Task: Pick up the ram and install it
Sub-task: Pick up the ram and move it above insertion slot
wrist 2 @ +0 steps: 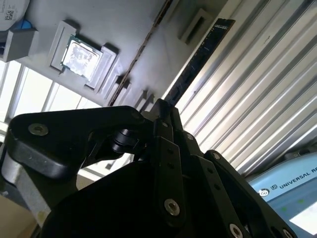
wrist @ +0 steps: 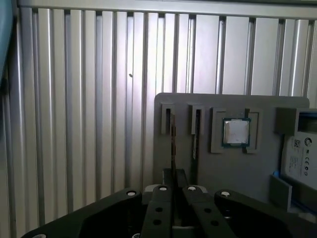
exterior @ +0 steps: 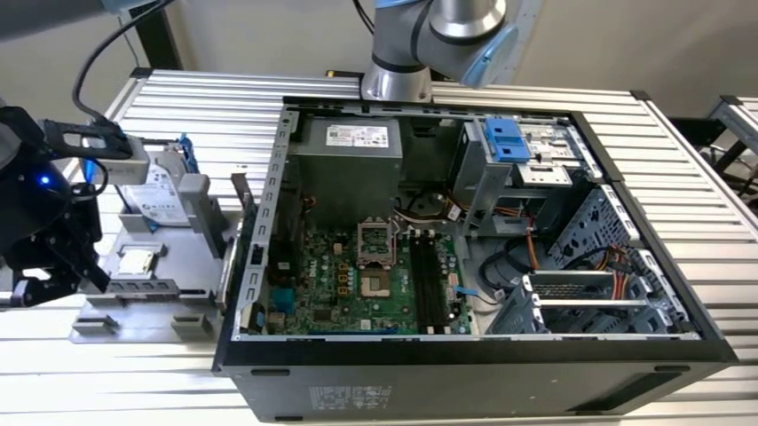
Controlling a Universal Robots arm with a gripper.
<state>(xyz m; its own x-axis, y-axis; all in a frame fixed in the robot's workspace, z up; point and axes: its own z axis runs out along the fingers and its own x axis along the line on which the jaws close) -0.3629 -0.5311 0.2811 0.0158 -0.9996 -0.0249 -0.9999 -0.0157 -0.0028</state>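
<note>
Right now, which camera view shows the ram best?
The second wrist view: the ram shows its long dark side, held in the gripper. The first wrist view shows just its thin edge. In the exterior view it is too small to tell.

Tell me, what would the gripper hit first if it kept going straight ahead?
Most likely the gray tray, with the end of the held ram leading. The ram is already in the gripper.

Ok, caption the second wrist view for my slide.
Gripper shut on the ram, gray holder with its silver chip behind, ribbed table beyond.
</note>
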